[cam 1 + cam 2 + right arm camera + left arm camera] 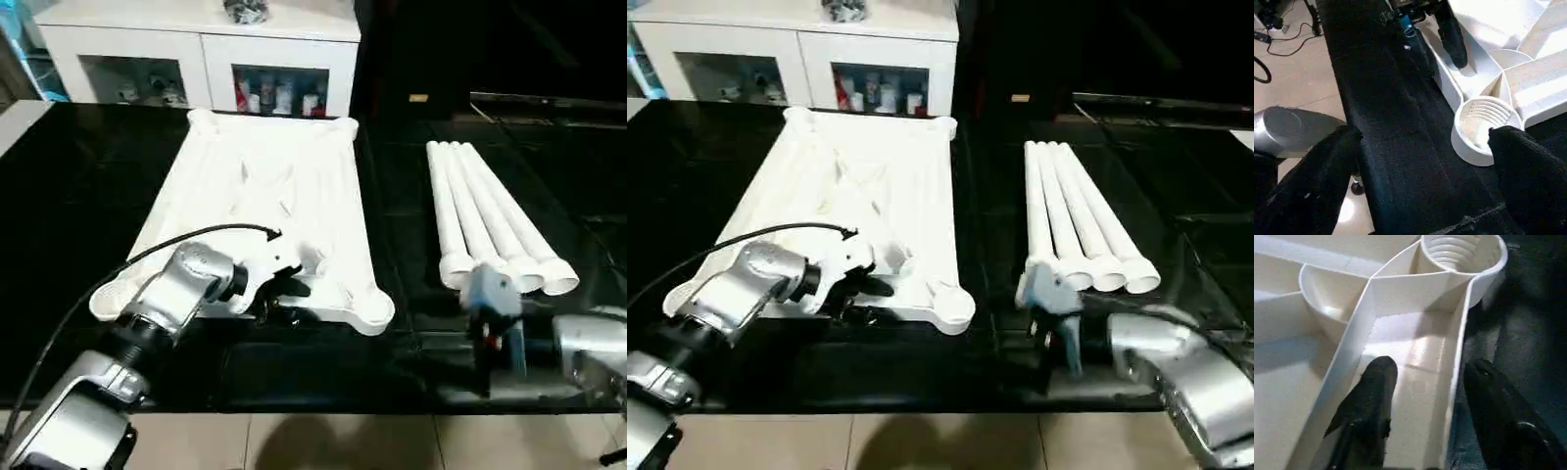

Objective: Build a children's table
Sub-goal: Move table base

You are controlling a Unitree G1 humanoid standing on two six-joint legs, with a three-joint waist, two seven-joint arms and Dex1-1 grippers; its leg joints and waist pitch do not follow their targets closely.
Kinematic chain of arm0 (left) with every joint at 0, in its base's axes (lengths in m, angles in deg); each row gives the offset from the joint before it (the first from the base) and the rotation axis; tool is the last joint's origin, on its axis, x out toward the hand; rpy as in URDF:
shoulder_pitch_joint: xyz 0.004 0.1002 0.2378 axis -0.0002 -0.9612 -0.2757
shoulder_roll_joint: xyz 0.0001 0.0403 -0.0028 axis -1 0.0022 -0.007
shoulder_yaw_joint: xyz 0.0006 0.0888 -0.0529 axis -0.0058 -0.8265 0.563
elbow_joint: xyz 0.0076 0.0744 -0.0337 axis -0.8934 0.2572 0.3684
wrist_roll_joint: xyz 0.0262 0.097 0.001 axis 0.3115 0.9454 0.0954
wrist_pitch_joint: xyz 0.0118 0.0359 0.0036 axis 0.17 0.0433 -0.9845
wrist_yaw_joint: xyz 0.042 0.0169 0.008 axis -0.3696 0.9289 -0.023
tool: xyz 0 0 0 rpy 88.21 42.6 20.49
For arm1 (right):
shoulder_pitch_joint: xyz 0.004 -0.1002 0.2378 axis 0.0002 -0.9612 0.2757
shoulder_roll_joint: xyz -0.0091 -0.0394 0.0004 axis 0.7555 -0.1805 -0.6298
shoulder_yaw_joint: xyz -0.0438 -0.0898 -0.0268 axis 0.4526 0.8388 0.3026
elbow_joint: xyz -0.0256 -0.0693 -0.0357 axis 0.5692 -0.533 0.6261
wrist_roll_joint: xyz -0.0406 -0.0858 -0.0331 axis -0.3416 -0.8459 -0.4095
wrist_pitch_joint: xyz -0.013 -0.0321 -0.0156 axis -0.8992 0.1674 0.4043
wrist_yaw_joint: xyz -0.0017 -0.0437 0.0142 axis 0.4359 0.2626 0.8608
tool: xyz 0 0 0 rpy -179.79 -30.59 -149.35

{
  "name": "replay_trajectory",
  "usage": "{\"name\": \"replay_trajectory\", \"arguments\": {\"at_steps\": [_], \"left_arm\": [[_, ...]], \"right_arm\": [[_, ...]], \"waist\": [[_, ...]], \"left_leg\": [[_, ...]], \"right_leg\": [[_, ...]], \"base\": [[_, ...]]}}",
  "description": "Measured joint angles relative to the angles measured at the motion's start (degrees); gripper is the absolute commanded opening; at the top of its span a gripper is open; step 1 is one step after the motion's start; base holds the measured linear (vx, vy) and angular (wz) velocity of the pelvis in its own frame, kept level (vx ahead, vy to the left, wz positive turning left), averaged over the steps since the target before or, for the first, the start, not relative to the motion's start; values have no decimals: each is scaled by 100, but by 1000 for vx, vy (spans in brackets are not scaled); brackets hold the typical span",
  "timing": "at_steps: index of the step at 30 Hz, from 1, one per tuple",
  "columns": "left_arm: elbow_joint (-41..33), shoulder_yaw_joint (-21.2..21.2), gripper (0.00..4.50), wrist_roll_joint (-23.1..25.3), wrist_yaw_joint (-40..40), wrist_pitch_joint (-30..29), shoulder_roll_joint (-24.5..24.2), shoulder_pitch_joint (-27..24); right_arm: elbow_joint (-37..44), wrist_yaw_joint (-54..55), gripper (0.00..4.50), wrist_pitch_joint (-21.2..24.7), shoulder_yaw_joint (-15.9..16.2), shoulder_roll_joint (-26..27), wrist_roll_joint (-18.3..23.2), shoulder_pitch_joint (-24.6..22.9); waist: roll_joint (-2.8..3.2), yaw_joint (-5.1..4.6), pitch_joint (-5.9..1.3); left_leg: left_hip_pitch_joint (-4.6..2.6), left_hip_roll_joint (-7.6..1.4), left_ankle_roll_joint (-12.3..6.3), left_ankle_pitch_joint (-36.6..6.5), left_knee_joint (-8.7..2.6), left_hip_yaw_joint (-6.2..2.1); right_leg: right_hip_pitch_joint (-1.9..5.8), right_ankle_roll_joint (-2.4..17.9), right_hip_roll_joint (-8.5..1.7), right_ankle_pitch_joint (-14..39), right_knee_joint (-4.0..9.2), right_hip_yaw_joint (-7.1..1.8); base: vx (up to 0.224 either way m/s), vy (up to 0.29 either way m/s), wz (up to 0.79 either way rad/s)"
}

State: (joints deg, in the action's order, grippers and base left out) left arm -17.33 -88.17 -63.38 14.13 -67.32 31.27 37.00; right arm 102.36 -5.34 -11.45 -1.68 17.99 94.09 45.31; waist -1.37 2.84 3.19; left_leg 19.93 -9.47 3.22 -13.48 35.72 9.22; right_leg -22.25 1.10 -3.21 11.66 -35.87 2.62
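The white table top [265, 196] lies upside down on the black table, ribbed underside up, with round sockets at its corners. Four white legs [490, 215] lie side by side to its right, wide ends towards me. My left gripper [1432, 396] stands open astride the top's near rim: one finger [1371, 396] is inside the rib channel, the other outside over the black surface, close to the near right socket [1459, 249]. My right gripper [1420, 181] hovers wide open and empty over the table's front edge, just before the legs' ends, pointing towards that socket [1483, 122].
The black table [78, 196] extends to both sides of the top. A white glass-door cabinet [206, 49] stands behind it. Tiled floor [323, 441] runs along the front edge, with cables [1273, 29] lying on it.
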Motion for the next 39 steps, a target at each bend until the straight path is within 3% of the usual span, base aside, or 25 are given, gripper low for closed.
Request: {"name": "replay_trajectory", "arguments": {"at_steps": [5, 25, 31, 39], "left_arm": [[44, -1, 199, -1, 141, 98, 20, 119], [189, -14, 47, 121, 205, 207, 153, 138], [136, -37, 5, 165, 216, 132, 152, 133], [-283, 367, 5, 94, -759, -514, 494, -183]], "right_arm": [[79, -48, 450, 0, 11, -83, -4, -35], [-6, -71, 450, -78, 150, -111, -64, -35], [-158, -65, 450, -163, 239, -66, -173, -27], [-395, 48, 450, -407, 222, 20, -239, -26]], "waist": [[8, 55, -3], [8, 59, -3], [11, 32, -4], [19, -86, -8]], "left_leg": [[-2, -27, 4, 2, 0, 40], [-1, -34, 4, 2, 1, 52], [-2, -35, 5, 2, 1, 53], [-1, -36, 4, 3, 0, 56]], "right_leg": [[0, 0, 0, 0, -3, 3], [0, 0, -1, 0, -2, 4], [0, 0, -1, 0, -2, 3], [-3, 1, -1, 0, 1, 6]], "base": [[0, 0, 0], [0, 0, 0], [0, 0, 0], [0, 0, 0]]}}
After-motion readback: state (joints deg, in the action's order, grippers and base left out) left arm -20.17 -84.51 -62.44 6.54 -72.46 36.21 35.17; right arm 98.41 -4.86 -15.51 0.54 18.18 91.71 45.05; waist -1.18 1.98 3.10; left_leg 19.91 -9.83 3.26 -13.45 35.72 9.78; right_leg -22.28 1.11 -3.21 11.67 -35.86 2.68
